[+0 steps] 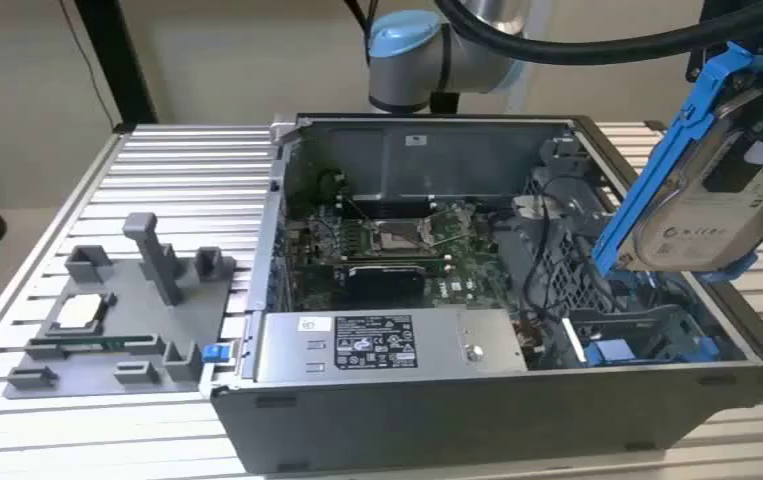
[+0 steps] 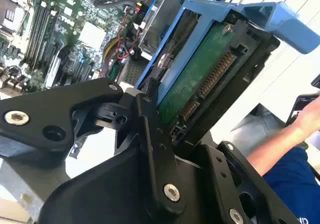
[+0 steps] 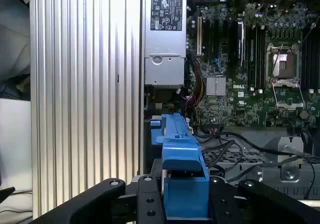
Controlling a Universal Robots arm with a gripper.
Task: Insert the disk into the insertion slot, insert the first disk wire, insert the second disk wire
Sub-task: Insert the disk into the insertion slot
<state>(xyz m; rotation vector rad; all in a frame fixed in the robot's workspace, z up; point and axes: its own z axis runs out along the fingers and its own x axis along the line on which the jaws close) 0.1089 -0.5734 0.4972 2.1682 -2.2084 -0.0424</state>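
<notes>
Pincer (image 3: 185, 204) clamps the disk (image 1: 701, 200) above the open case (image 1: 488, 420), apparently clear of it; ribbed aluminium table (image 1: 181, 170), beige wall (image 1: 221, 60) behind.

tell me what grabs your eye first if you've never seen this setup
The bright blue-framed disk stands out first, held tilted in the air by the gripper over the exterior view's right end of the open computer case. Next comes the green motherboard laid bare inside the case, with the grey power-supply box along the wall nearest the exterior camera.
</notes>
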